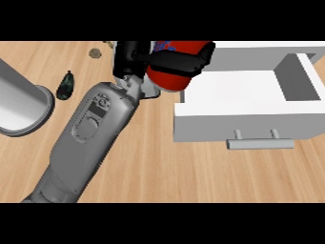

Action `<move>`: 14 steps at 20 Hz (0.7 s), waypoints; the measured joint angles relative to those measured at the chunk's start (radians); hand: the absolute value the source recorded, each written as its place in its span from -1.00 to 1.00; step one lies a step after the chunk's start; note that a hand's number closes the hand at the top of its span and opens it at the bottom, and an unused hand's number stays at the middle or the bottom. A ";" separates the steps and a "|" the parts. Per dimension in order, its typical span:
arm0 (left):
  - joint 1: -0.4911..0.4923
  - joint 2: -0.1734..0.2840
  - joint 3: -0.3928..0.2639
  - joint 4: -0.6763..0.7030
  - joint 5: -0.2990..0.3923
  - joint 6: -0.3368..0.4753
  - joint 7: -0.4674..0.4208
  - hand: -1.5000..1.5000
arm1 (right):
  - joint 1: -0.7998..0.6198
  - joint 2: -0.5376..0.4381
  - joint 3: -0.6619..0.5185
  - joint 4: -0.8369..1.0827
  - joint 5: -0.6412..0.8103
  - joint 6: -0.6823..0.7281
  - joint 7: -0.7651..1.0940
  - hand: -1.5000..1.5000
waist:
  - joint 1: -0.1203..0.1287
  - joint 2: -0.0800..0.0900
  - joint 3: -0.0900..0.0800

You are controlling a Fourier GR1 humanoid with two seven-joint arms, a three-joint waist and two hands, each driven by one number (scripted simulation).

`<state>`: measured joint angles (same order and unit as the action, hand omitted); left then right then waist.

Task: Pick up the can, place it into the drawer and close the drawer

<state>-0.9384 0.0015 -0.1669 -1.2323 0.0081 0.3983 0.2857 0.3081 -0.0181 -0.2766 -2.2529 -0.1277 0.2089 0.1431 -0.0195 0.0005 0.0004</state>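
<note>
Left hand (131,58) is clenched around the can (173,76); black fingers (182,60) wrap across its upper half, thumb side is hidden. Can is red with blue marks near the far end, tilted, its rounded near end pointing toward me.

Position: the can sits at the left wall of the drawer (193,112) and overlaps that wall's far corner in the head view. Can't tell from this angle whether it's over the cavity or still outside it, or how high it is off the counter (157,167).

Drawer is white and pulled open, with the inner floor showing. Its handle (259,142) is on the front face, toward me.

My forearm (91,124) runs diagonally from lower left up to the can.

Other stuff on the counter, all left of my arm:
- big white cylinder (6,93) with a grey rim, at the left edge
- small dark bottle-shaped item (66,86) just beside that rim
- small round brownish thing (94,52) further back, too small to identify
</note>
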 measured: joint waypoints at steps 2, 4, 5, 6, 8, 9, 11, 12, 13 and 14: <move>-0.056 0.000 -0.011 0.050 0.017 0.022 0.000 1.00 | -0.003 0.000 -0.004 0.035 0.003 0.013 -0.031 -1.00 | -0.003 0.001 0.000; -0.122 -0.001 -0.018 0.114 0.038 0.053 0.001 1.00 | -0.016 -0.006 -0.007 0.038 -0.001 0.013 -0.022 -1.00 | -0.006 0.002 0.000; -0.142 -0.001 -0.032 0.136 0.053 0.069 -0.002 1.00 | -0.023 -0.001 -0.003 0.045 0.009 0.008 -0.026 -1.00 | -0.006 0.002 0.000; -0.171 -0.001 -0.032 0.161 0.060 0.075 0.000 1.00 | -0.022 0.000 -0.004 0.048 0.012 0.009 -0.027 -1.00 | -0.005 0.002 0.000; -0.241 -0.001 -0.031 0.233 0.079 0.090 -0.004 1.00 | -0.033 -0.007 -0.008 0.043 0.009 0.007 -0.014 -1.00 | -0.010 0.003 0.000; -0.265 -0.001 -0.022 0.274 0.089 0.088 -0.022 1.00 | -0.027 -0.002 -0.001 0.035 0.010 0.007 -0.013 -1.00 | -0.012 0.004 0.000; -0.308 -0.001 -0.032 0.325 0.116 0.101 -0.028 1.00 | -0.022 -0.004 0.010 0.042 0.017 -0.002 -0.027 -1.00 | -0.014 0.004 0.000; -0.329 -0.001 -0.047 0.348 0.131 0.114 -0.030 1.00 | -0.034 -0.003 0.014 0.051 0.022 -0.006 -0.024 -1.00 | -0.015 0.005 0.001; -0.343 -0.002 -0.053 0.366 0.141 0.116 -0.034 1.00 | -0.037 -0.004 0.011 0.061 0.022 -0.003 -0.032 -1.00 | -0.014 0.004 0.000; -0.361 -0.001 -0.058 0.389 0.150 0.120 -0.039 1.00 | -0.055 -0.013 0.006 0.055 0.017 -0.011 -0.007 -1.00 | -0.014 0.005 0.001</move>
<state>-1.2996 0.0000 -0.2246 -0.8437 0.1584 0.5183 0.2466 0.2531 -0.0307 -0.2709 -2.1981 -0.1106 0.1983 0.1357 -0.0332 0.0053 0.0011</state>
